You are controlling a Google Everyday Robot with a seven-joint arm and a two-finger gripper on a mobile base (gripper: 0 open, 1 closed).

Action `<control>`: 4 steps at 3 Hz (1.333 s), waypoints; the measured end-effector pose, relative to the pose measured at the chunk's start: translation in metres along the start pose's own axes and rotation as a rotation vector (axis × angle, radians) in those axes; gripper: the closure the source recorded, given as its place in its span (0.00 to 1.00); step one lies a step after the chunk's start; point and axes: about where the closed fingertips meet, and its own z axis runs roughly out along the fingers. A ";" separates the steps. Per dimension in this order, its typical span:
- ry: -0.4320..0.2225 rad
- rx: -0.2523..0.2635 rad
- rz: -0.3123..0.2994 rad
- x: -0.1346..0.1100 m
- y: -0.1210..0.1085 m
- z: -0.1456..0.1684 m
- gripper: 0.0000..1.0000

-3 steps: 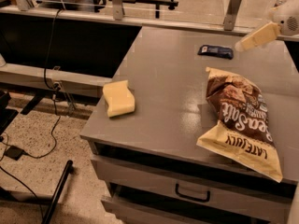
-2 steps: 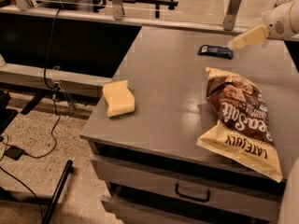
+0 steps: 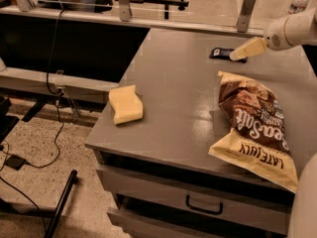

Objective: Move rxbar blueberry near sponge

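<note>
The rxbar blueberry (image 3: 220,52) is a small flat dark navy wrapper lying at the far right of the grey table top (image 3: 183,98). My gripper (image 3: 237,55) reaches in from the upper right, its cream fingers (image 3: 249,48) angled down, with the tip right at the bar's right end and covering part of it. The sponge (image 3: 126,104), a thick pale yellow block, lies near the table's front left corner, far from the bar and the gripper.
A large brown and cream chip bag (image 3: 257,125) lies on the right side of the table, between the bar and the front edge. Drawers (image 3: 203,205) sit under the top. Cables (image 3: 54,83) and a dark shelf stand to the left.
My gripper has moved left and down from the table's right edge until its tip reaches the rxbar's right end. The bar, sponge and chip bag have not moved.
</note>
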 end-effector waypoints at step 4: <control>0.034 -0.139 0.021 0.037 0.037 0.029 0.56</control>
